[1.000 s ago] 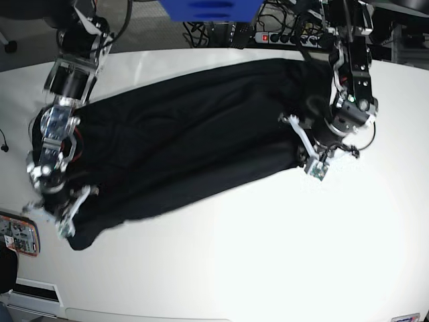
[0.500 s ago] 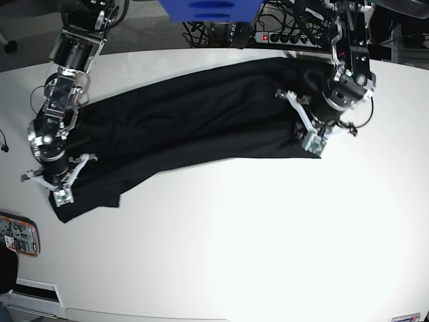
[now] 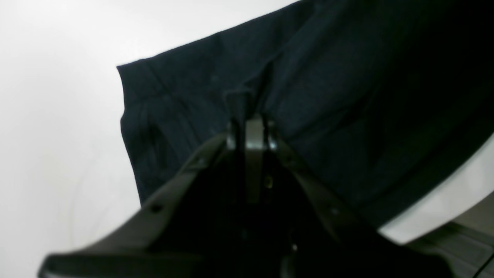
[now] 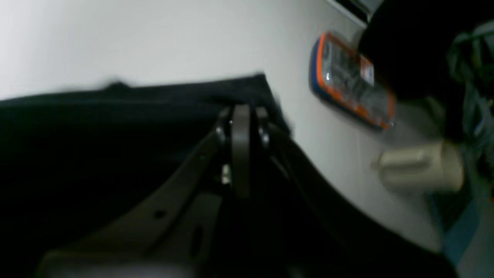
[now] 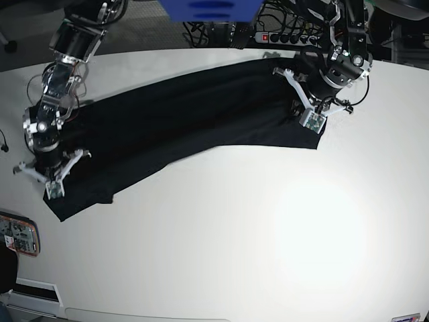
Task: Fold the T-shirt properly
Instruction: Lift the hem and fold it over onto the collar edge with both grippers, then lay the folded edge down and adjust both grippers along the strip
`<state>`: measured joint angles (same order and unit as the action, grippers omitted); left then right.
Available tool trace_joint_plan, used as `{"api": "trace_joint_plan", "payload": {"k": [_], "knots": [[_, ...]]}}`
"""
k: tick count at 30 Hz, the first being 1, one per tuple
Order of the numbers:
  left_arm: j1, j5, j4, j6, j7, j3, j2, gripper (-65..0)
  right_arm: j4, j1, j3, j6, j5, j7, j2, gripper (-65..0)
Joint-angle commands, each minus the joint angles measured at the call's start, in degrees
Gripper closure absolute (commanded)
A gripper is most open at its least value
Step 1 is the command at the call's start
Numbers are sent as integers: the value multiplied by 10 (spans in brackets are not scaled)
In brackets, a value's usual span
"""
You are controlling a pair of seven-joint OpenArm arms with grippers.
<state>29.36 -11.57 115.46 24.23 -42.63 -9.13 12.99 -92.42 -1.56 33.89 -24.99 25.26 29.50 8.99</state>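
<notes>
One black T-shirt (image 5: 181, 127) lies stretched in a long band across the far half of the white surface (image 5: 268, 235), running from the near left edge up toward the far right corner. Its cloth looks doubled lengthwise, with a ragged lower hem on the left part. The left end effector (image 3: 250, 129) is clamped shut on a pinch of fabric at the band's far right end, close to a squared corner of cloth. The right end effector (image 4: 241, 127) is likewise closed on the cloth at the left end, by its corner. An orange-edged device (image 4: 351, 96) lies near the surface's left edge, apart from the shirt.
</notes>
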Motion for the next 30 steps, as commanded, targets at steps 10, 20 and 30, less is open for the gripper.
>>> {"api": "trace_joint_plan", "payload": {"k": [10, 20, 30], "knots": [[25, -1, 13, -2, 5, -1, -18, 0, -15, -24, 11, 9, 1, -10, -5, 0], [43, 0, 13, -2, 5, 3, -19, 0, -14, -53, 11, 9, 1, -10, -18, 0], [52, 0, 12, -2, 5, 4, -19, 0, -12, -61, 11, 9, 1, -6, -23, 0]]}}
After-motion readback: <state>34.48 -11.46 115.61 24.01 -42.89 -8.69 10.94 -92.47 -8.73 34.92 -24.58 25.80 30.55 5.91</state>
